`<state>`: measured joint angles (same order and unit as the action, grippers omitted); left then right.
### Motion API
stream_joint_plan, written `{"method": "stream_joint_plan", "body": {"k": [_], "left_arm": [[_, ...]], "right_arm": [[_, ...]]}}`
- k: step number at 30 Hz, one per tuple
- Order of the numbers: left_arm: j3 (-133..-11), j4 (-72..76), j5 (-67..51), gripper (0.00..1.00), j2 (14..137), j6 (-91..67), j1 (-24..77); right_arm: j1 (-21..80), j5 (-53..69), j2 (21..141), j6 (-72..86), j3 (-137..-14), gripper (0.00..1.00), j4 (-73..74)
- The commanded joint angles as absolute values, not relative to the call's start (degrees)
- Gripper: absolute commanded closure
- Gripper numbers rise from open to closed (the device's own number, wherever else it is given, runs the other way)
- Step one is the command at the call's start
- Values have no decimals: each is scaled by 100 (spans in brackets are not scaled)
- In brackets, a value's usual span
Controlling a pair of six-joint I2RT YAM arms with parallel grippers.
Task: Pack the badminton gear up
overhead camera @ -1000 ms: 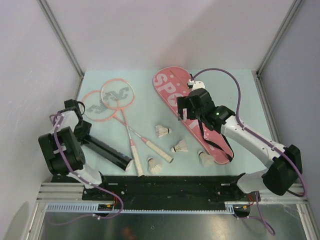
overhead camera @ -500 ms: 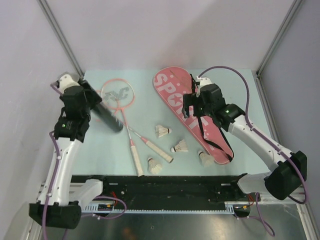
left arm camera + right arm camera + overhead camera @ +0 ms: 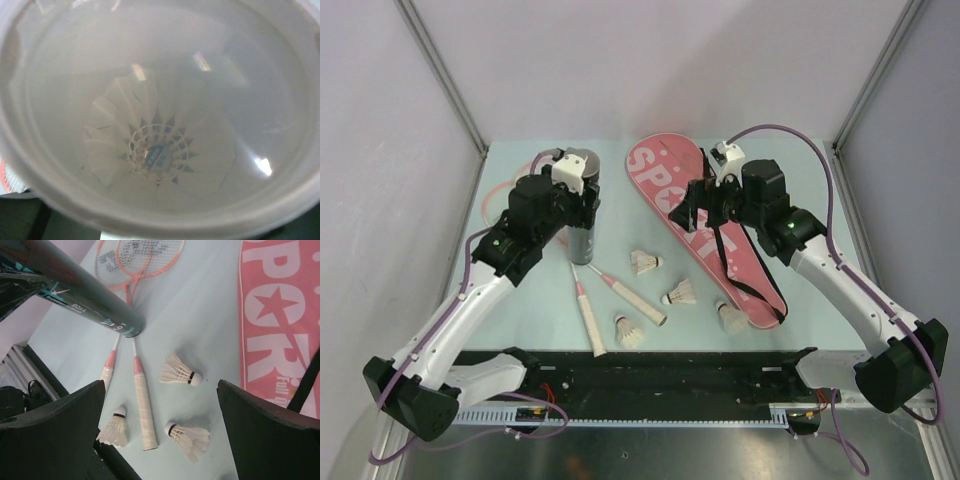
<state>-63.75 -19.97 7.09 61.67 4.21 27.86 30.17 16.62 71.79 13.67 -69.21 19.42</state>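
Shuttlecocks (image 3: 644, 263) lie loose on the worktop (image 3: 540, 310) by the two racket handles (image 3: 592, 328). The left gripper (image 3: 570, 192) pinches the black tube (image 3: 583, 228), which stands nearly upright with one shuttlecock (image 3: 157, 155) inside. The right gripper (image 3: 700, 205) is spread wide above the pink bag (image 3: 655, 165).

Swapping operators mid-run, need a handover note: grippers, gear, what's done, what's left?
Left gripper: shut on the black tube, held about upright with the lidded end up; one shuttlecock inside.
Right gripper: open, empty, above the pink bag.
On the table: four shuttlecocks loose, two rackets crossed.
Done: one shuttlecock tubed.
Left: the other four, then probably rackets and tube into the bag.
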Motion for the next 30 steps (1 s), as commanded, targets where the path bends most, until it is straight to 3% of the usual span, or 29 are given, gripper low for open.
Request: {"method": "stream_joint_plan", "body": {"k": [1,6,10,15,21,30], "left_arm": [[-6302,-1802,-104,64,6012,985,2848],[-6723,-1880,280,73,5986,792,2856],[-7276,-2389,1684,72,5652,484,2856],[-7304,-3347,2618,71,5117,300,2865],[-6505,-3735,1604,71,4887,210,2856],[-6064,-3683,555,74,5677,457,2865]], "right_arm": [[3023,1995,7128,1468,-7093,0,1582],[3111,1890,7233,1450,-7110,1,1556],[3103,1881,7260,1415,-7119,1,1503],[3120,2135,7373,1450,-7181,1,1407],[3296,2268,7585,1582,-7225,1,1318],[3437,2601,7822,2636,-7400,9,1195]]}}
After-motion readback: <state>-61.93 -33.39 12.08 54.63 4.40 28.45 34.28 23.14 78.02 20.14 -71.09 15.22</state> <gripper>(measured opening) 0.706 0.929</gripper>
